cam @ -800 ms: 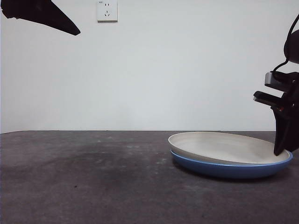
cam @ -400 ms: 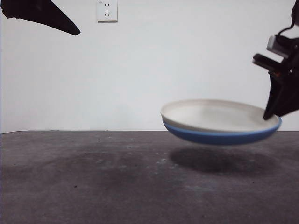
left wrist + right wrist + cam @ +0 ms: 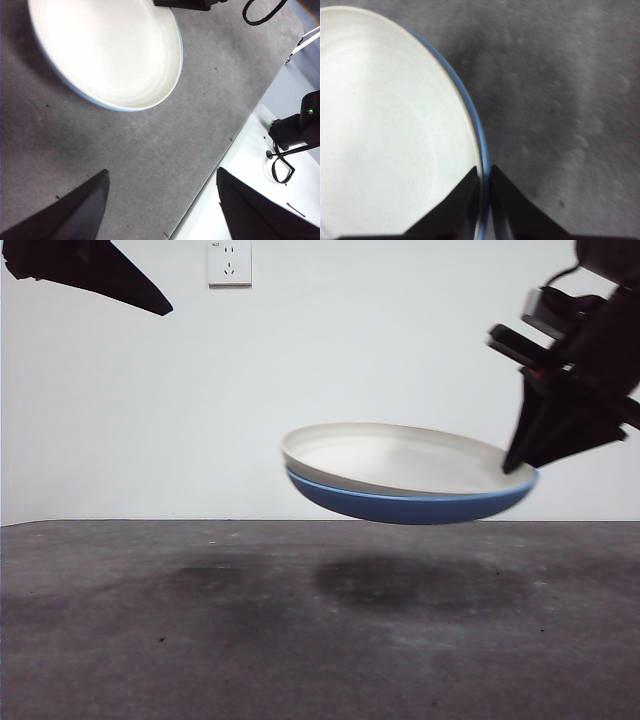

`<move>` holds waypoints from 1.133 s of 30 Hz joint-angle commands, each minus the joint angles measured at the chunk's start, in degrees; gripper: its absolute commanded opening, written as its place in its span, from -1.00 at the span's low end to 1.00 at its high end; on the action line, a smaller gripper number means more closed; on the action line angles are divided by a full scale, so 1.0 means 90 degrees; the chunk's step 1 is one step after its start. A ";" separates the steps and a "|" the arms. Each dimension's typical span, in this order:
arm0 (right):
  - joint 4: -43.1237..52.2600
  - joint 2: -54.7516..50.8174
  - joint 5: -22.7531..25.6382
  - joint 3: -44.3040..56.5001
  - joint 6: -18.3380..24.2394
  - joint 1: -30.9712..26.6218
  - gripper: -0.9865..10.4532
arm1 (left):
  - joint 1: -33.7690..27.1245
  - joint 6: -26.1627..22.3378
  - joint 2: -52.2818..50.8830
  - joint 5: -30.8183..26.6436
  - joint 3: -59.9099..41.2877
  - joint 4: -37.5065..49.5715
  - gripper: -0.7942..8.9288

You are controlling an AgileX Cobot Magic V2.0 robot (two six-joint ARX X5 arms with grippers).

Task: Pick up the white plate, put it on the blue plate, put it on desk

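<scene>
Clear gap between the desk [image 3: 250,640] and the underside of the blue plate [image 3: 400,508], held aloft with the white plate [image 3: 390,458] nested in it; only a shadow on the surface beneath. One side of the stack blocked by the right gripper [image 3: 522,468], jaws pinched over both rims and arm rising behind. Opposite side and top of the stack unobstructed. Broad bare tabletop around, seen also in the left wrist view. Left gripper [image 3: 160,200] high and well apart from the plates, jaws spread, nothing between them.
</scene>
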State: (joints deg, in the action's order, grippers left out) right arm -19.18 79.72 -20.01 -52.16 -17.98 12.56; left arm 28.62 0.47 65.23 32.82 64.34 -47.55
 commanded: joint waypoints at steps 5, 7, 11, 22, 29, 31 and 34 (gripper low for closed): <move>0.0253 0.0476 0.0236 -0.0376 -0.0432 0.0571 -0.81 | 0.0029 -0.0121 0.0029 0.0019 0.0051 0.0070 -0.13; 0.0372 0.0622 0.0272 -0.0432 -0.0517 0.0695 -0.81 | 0.0029 -0.0121 0.0029 0.0019 0.0051 0.0070 -0.13; 0.0517 0.1008 0.0340 -0.0559 -0.0636 0.0894 -0.81 | 0.0029 -0.0121 0.0029 0.0019 0.0051 0.0070 -0.13; 0.0801 0.2130 0.0425 -0.0940 -0.0801 0.1090 -0.81 | 0.0029 -0.0119 0.0029 0.0019 0.0051 0.0063 -0.13; 0.0789 0.2450 0.0425 -0.0979 -0.0792 0.1090 -0.81 | 0.0029 -0.0121 0.0029 0.0019 0.0051 0.0049 -0.13; 0.0792 0.2465 0.0423 -0.0979 -0.0789 0.1090 -0.81 | 0.0029 -0.0121 0.0029 0.0019 0.0051 0.0049 -0.13; 0.0792 0.2465 0.0415 -0.0979 -0.0789 0.1090 -0.77 | 0.0029 -0.0119 0.0029 0.0019 0.0051 0.0046 -0.13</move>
State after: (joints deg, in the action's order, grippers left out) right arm -12.80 100.88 -16.05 -59.59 -24.36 22.06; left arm 28.62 0.47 65.23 32.82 64.34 -47.57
